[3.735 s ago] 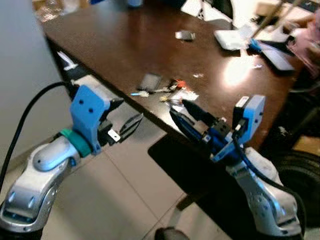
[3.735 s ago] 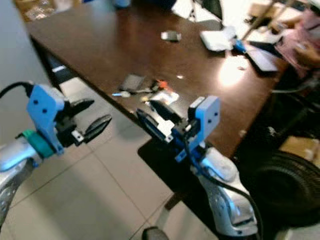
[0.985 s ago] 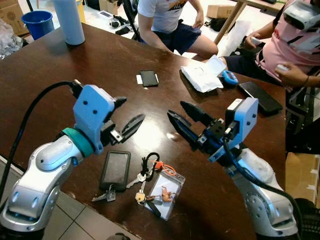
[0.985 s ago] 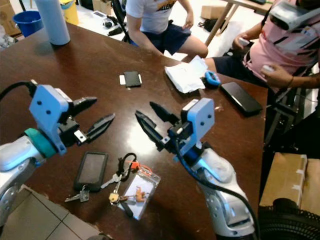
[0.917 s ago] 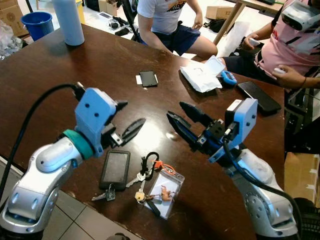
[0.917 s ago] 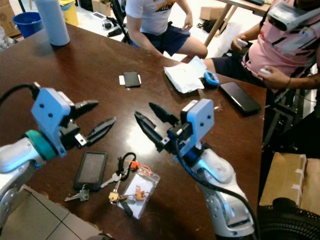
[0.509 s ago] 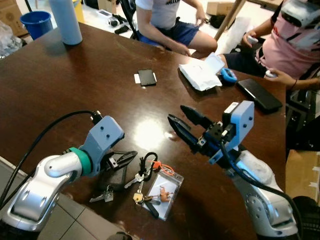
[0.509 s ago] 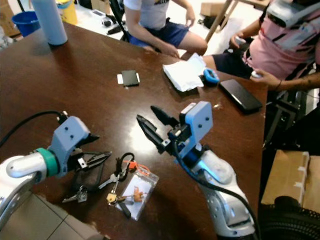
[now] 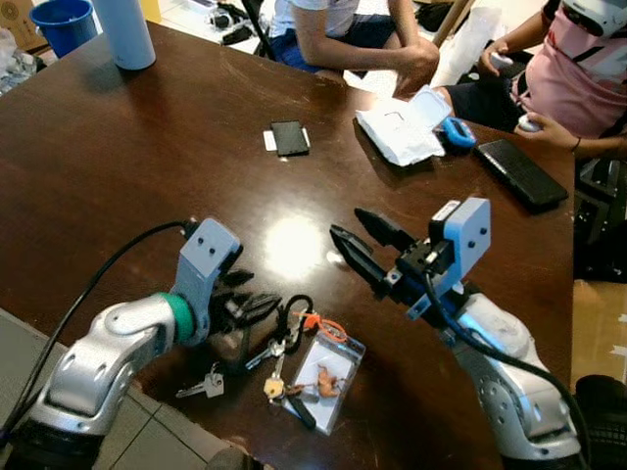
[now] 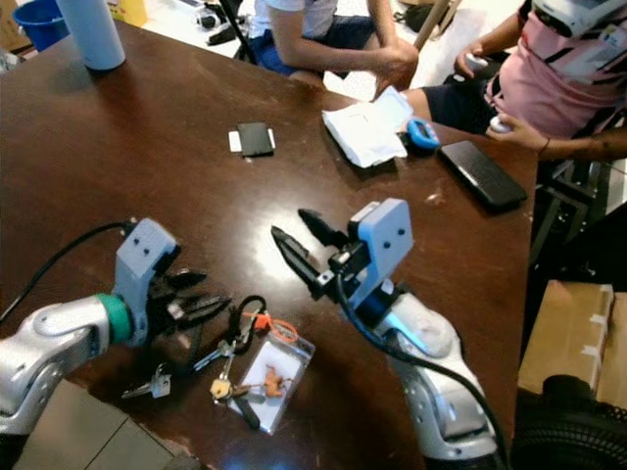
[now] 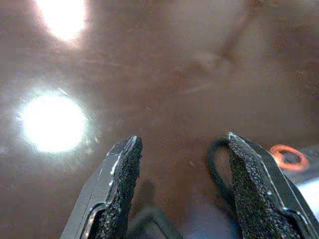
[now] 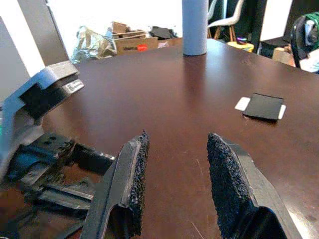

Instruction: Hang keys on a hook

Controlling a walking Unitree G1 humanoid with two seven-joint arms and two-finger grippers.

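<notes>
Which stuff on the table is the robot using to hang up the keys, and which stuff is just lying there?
For the job:
- bunch of metal keys with black loop and orange ring
- left claw, open, low beside the keys
- right claw, open, held above the table

Just lying about:
- small black card
- white paper packet
- black phone
- pale blue cylinder

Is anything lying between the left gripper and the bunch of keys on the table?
Nothing visible does. The left gripper is low over the dark table with its jaws open, right beside the black loop of the keys. A dark key holder lies under the gripper, not between it and the keys. The right gripper hovers open, apart. No hook is in view.
</notes>
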